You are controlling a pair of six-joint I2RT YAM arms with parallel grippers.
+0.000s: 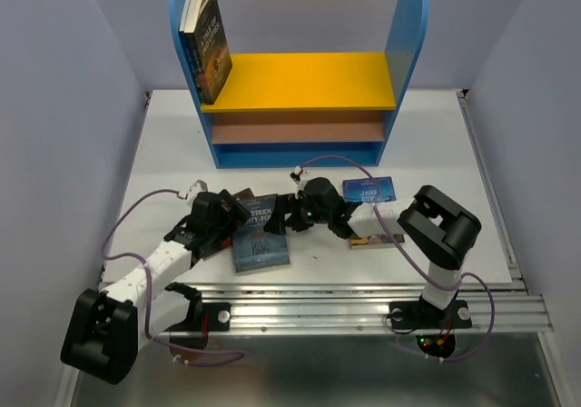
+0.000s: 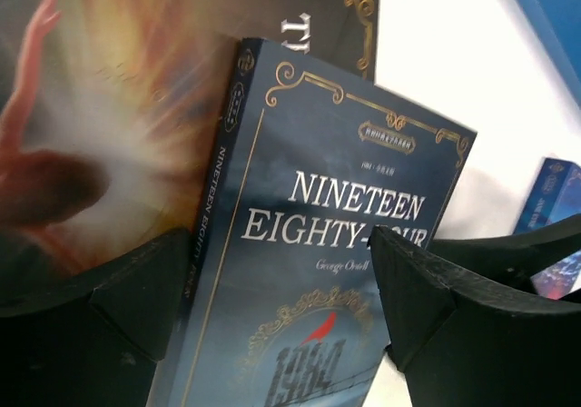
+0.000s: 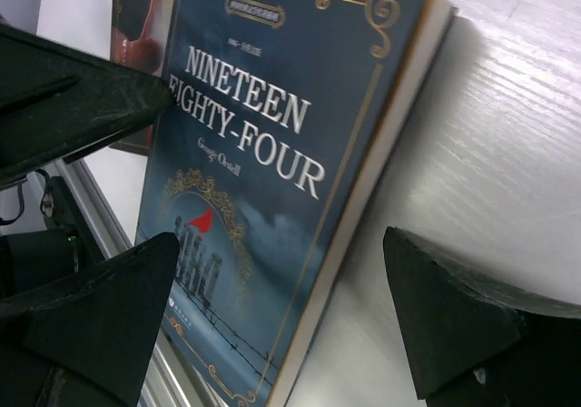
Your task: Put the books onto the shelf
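1. The step in hand looks like the pickup of the blue-grey "Nineteen Eighty-Four" paperback [image 1: 261,236]. It lies flat, cover up, near the front of the white bench [image 1: 436,143], partly over a dark flame-covered paperback [image 2: 109,107].
2. The left tool [image 2: 281,262] is released, its fingers spread above the cover by the spine and grasping nothing.
3. The right tool [image 3: 281,243] is also spread wide and empty, straddling the book's page edge.
4. The blue-sided shelf with a yellow upper board [image 1: 309,69] stands at the far end, well apart. Two upright paperbacks [image 1: 207,44] lean against its left panel.
5. The next move probably calls for working a finger under one edge, clenching on the book, then lifting it clear.
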